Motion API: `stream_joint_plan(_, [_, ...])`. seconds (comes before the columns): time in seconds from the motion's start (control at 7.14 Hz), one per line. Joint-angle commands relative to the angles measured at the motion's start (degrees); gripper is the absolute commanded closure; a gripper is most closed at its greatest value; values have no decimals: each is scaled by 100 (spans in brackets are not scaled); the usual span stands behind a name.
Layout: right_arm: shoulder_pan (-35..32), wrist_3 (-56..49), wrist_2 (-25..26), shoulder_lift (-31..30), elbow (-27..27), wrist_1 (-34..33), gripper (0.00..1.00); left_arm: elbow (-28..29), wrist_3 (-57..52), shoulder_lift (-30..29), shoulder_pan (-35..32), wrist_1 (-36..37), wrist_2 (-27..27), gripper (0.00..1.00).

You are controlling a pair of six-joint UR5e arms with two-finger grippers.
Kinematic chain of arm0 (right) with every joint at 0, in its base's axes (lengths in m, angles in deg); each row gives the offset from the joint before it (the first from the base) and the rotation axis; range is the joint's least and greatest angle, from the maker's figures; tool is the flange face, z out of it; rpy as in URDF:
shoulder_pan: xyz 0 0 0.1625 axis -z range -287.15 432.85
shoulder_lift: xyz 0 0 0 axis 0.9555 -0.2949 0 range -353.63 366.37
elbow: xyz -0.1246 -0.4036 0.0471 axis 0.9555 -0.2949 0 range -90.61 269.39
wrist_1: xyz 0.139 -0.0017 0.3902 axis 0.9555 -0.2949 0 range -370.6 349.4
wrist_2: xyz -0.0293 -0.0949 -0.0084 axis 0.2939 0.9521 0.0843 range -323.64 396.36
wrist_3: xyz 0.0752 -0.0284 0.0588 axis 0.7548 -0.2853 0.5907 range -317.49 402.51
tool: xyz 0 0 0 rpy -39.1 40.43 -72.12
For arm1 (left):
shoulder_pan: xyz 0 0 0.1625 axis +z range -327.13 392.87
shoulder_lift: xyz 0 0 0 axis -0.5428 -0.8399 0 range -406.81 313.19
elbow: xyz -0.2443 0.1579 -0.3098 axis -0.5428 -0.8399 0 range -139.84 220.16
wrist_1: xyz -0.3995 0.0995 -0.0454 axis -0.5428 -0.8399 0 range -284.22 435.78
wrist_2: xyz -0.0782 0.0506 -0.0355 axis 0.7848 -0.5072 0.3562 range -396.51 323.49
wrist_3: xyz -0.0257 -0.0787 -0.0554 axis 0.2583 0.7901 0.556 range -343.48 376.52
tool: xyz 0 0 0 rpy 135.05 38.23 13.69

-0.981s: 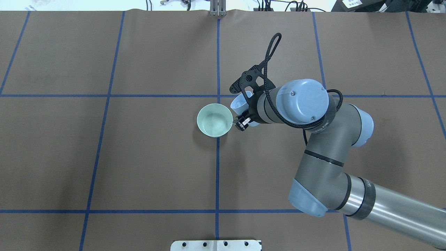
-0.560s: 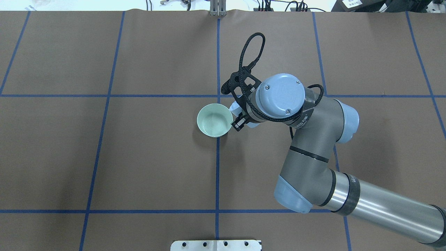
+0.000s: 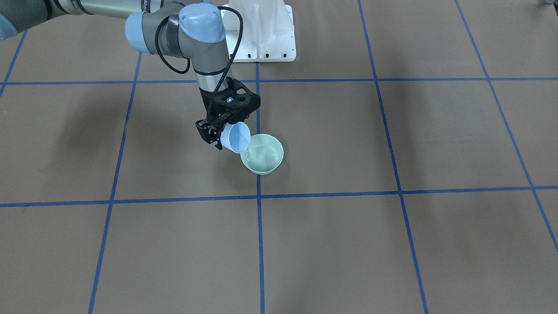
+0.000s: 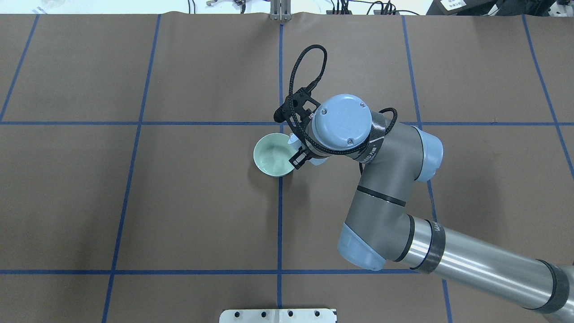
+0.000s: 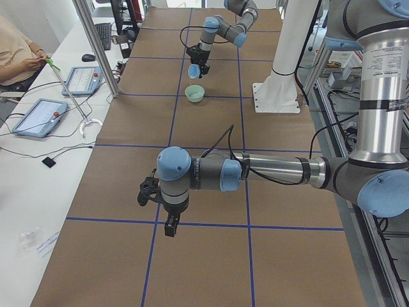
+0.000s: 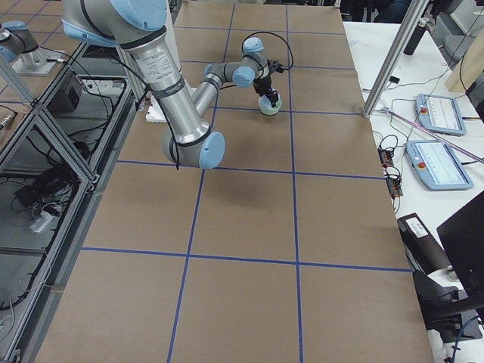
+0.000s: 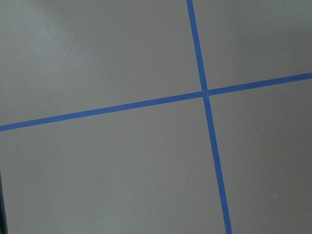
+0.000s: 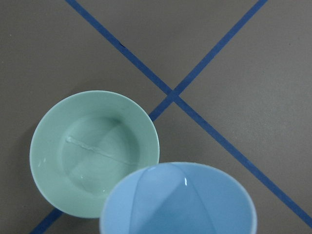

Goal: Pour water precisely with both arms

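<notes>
Gripping a light-blue conical cup (image 3: 237,137) in the right tool (image 3: 216,133), tipped over a pale-green round glazed bowl (image 3: 267,160) on the brown table (image 3: 392,244), at the bowl's 3 o'clock from overhead. Thin water thread (image 8: 97,150) inside. Cup mostly hidden under the wrist overhead. The left tool (image 5: 167,225) is empty; cannot tell whether it is open or closed: seen sidelong only.

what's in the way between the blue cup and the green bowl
Nothing visible. The right hand holds the blue cup tilted at the green bowl's rim, with only a thin water stream between them.
</notes>
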Motion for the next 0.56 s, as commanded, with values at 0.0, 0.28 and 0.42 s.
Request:
stream_joint_plan(0.0, [41,-1,2,184,-19,-284,100,9,4,-7,0,0,0,0])
stream_joint_plan(0.28, [76,-19,2,194,-19,-373,100,9,4,-15,0,0,0,0])
stream_joint_plan(0.42, [76,-106,2,220,-19,-487,100,9,4,-7,0,9,0,0])
